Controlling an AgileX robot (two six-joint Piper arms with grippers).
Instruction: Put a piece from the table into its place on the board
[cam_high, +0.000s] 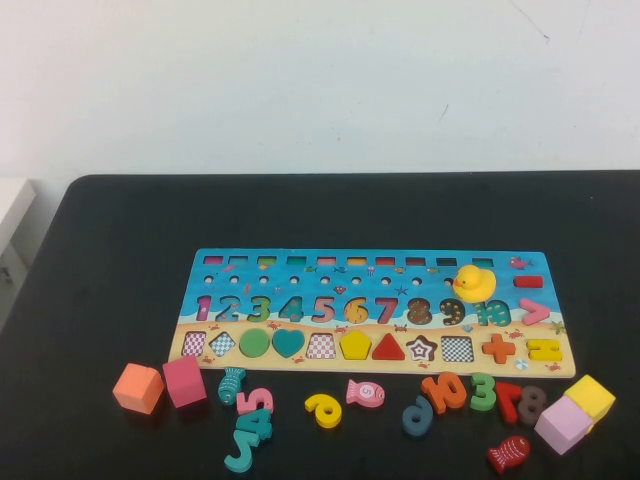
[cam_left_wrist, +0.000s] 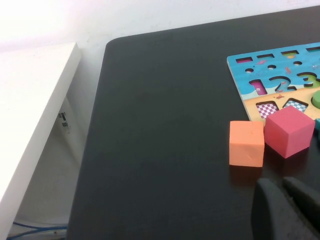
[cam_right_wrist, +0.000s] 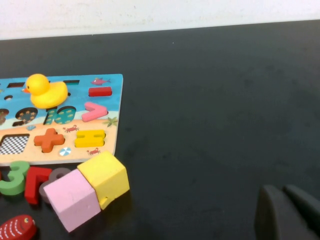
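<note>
While the board (cam_high: 380, 310) is lying flat across the middle of the black table (cam_high: 100, 260), the yellow pentagon piece (cam_high: 355, 345) is already sitting in its place in the row of shape recesses along the sandy strip, just beside the red triangle (cam_high: 388, 348) and a checkered square recess (cam_high: 321, 346).

A yellow rubber duck (cam_high: 474, 283) is standing on the board near the numbers 9 and 10. Loose numbers and fish shapes are lying scattered on the table along the board's near edge, among them a yellow 6 (cam_high: 324, 409). An orange cube (cam_high: 138, 388) and a magenta cube (cam_high: 184, 381) are sitting touching each other off the board's left corner; a yellow cube (cam_high: 590, 397) and a pink cube (cam_high: 562, 424) are sitting pressed together off its right corner.

The left gripper (cam_left_wrist: 287, 210) is hanging high over bare table near the orange cube (only its dark fingertips are showing, and they are lying close together, grasping nothing). The right gripper (cam_right_wrist: 290, 212) is hanging over bare table well apart from the yellow cube, clenched and holding nothing.
</note>
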